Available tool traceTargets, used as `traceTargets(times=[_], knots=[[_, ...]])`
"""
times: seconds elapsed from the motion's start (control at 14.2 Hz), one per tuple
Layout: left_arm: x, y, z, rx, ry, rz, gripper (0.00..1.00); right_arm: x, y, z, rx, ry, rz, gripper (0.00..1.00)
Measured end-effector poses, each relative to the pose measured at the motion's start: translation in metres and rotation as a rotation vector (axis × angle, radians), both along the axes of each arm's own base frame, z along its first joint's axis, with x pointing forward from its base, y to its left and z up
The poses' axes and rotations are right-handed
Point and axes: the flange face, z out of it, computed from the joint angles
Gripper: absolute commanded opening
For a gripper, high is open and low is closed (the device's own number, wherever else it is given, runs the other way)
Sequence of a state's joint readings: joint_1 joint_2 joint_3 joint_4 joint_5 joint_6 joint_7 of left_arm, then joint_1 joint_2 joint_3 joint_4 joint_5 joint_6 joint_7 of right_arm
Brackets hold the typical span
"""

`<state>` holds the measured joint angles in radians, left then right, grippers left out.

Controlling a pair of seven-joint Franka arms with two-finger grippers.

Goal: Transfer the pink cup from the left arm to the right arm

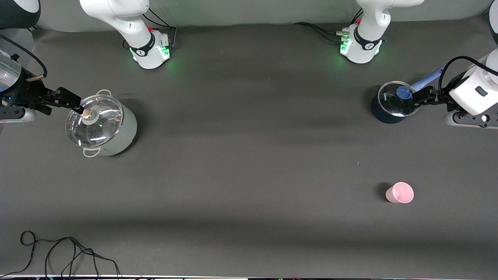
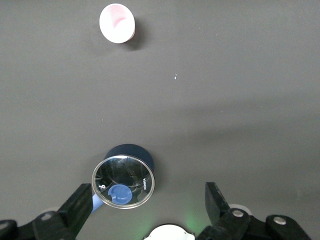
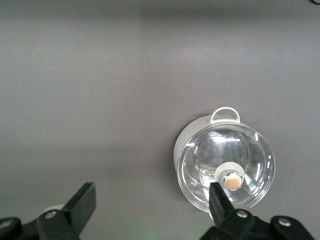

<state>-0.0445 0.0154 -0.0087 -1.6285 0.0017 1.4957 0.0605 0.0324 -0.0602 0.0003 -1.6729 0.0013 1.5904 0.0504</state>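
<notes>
The pink cup [image 1: 400, 193] stands upright and alone on the dark table, toward the left arm's end and nearer the front camera than the saucepan. It also shows in the left wrist view [image 2: 117, 23]. My left gripper [image 1: 418, 98] is open and empty, up over the table beside the dark saucepan [image 1: 393, 105], well away from the cup. In its wrist view the left gripper [image 2: 147, 192] has its jaws wide apart. My right gripper [image 1: 72, 102] is open and empty at the right arm's end, by the pot lid; its own view shows the right gripper [image 3: 151, 192] open.
The dark saucepan [image 2: 123, 181] has a glass lid and a blue handle [image 1: 428, 79]. A pale pot with a glass lid [image 1: 103, 126] stands at the right arm's end and shows in the right wrist view [image 3: 225, 165]. Black cables [image 1: 58, 249] lie at the front edge.
</notes>
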Motion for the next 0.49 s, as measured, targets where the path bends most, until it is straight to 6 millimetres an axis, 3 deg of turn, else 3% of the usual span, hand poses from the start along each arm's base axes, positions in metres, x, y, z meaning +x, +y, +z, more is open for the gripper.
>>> traceTargets(times=[0.49], knots=[[0.0014,0.0015,0.0011,-0.002,-0.009,-0.008,1.0,-0.0001,0.002,-0.0012,0.008,0.003,0.001,1.0]])
